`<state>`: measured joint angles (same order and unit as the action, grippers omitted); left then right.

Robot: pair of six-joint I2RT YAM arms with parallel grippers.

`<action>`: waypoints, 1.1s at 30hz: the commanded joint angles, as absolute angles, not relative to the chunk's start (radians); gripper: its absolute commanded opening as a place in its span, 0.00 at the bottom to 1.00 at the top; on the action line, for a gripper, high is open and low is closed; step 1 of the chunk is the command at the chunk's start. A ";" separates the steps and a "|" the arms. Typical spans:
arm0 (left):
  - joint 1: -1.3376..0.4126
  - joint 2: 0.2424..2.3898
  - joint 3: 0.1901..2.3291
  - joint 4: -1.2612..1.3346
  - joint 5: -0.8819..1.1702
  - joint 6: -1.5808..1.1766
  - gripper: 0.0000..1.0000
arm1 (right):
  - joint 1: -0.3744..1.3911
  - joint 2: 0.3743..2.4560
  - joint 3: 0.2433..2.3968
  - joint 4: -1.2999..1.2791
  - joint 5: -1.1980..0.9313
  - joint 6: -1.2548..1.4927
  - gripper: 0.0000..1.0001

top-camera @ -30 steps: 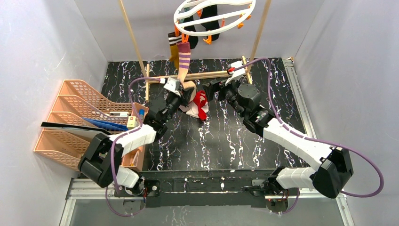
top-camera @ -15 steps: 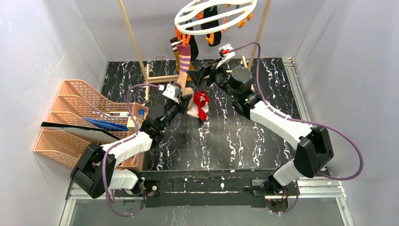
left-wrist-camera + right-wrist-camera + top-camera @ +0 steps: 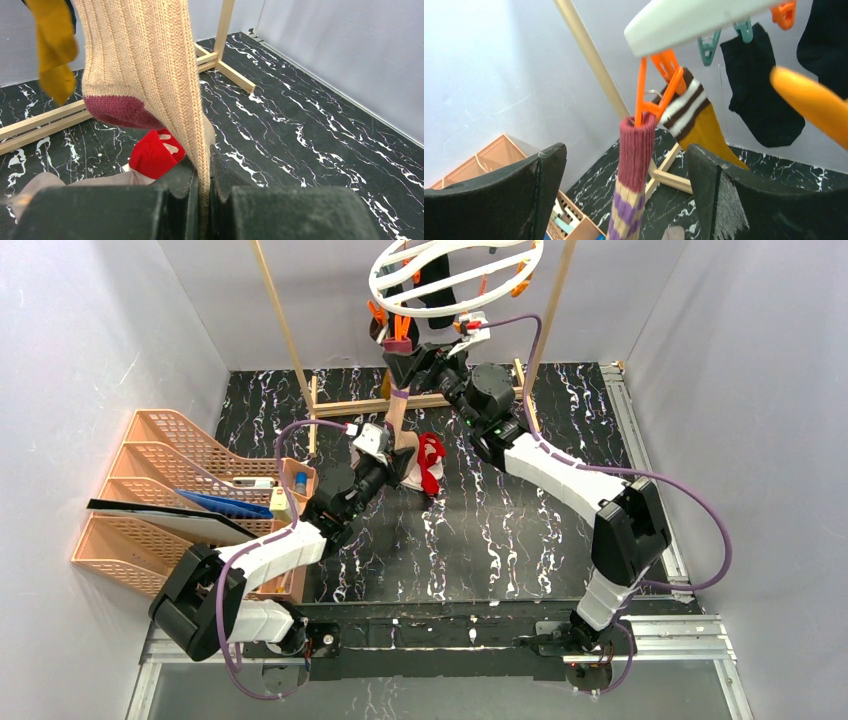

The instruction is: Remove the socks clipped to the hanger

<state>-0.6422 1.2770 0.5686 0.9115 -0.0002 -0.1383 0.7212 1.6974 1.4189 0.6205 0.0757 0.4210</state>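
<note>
- Socks hang from the hanger (image 3: 448,310), a round white ring that sits high at the back of the scene, between the posts of the wooden rack (image 3: 284,330).
- One striped sock (image 3: 635,150) has a maroon cuff above beige and purple bands. An orange clothespin (image 3: 650,95) under the ring's rim grips the cuff.
- This sock runs straight down from the pin. Its lower part is ribbed beige with a maroon heel.
- The left claw (image 3: 202,186) is well above the surface (image 3: 490,530). It is clamped on the beige foot of the striped sock, with the fabric pinched between its two dark pads.
- The right claw (image 3: 414,362) is raised just under the ring with its fingers spread wide, holding nothing.
- In the right wrist view the maroon cuff shows in the gap between the fingers, with space on each side. How close it is in depth cannot be told.
- Just behind that cuff a mustard sock (image 3: 704,132) with brown and white bands hangs from a neighbouring orange pin.
- Farther right a black sock (image 3: 758,95) hangs below a teal clothespin (image 3: 709,47).
- A red sock (image 3: 430,455) lies on the surface close to the left claw, off the hanger.
- Orange trays (image 3: 150,490) stand at the left edge of the surface.
</note>
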 commanded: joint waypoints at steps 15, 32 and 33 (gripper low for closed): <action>-0.663 1.230 0.586 0.897 -0.009 -0.108 0.00 | 0.702 1.838 1.653 0.728 0.156 0.428 0.79; -0.667 1.245 0.587 0.893 -0.009 -0.103 0.00 | 0.685 1.881 1.710 0.723 0.149 0.428 0.62; -0.667 1.247 0.588 0.893 -0.009 -0.103 0.00 | 0.684 1.881 1.712 0.721 0.148 0.428 0.60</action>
<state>-0.6594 1.2621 0.5690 0.8886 -0.0006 -0.1181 0.6899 1.8656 1.6623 0.6701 0.1398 0.4343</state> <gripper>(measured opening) 0.023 0.624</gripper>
